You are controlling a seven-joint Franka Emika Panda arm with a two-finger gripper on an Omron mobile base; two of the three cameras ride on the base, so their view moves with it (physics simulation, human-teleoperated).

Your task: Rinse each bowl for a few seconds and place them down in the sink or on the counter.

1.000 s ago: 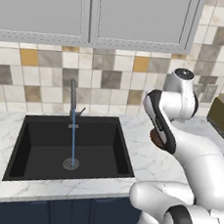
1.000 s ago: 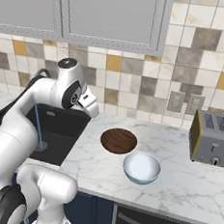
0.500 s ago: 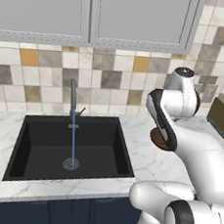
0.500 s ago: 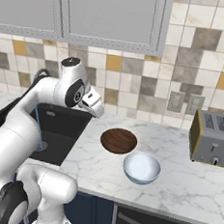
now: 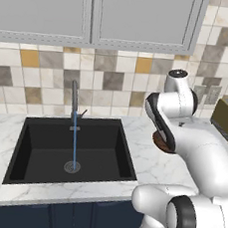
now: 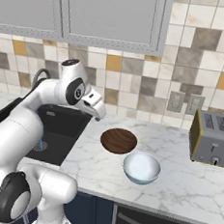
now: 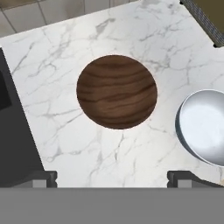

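Nearest the base, the white bowl (image 6: pixel 141 167) sits upright on the tabletop (image 6: pixel 185 181), close to the front edge. Just behind it, apart but near, the brown bowl (image 6: pixel 119 140) rests on the same marble surface, between the white bowl and the sink (image 5: pixel 71 151). The tool (image 6: pixel 97 110) hangs above and to the sink side of the brown bowl, jaws spread fully wide and holding nothing; in the hand view the brown bowl (image 7: pixel 117 91) lies ahead of the fingertips (image 7: pixel 41 178), with the white bowl (image 7: pixel 203 125) off to one side. Further back, a thin stream of water runs from the faucet (image 5: pixel 74 97) into the sink basin, and a toaster (image 6: pixel 211 138) stands at the far right of the tabletop. Risks, as judged: the brown bowl is wide and shallow, so a descent centred on it may leave the jaws nothing to pinch; a rim grasp is likely needed, and a shallow bite there could let the bowl tip or slip in transit. The white bowl's closeness invites a knock toward the edge. No brand, label or writing is legible anywhere.
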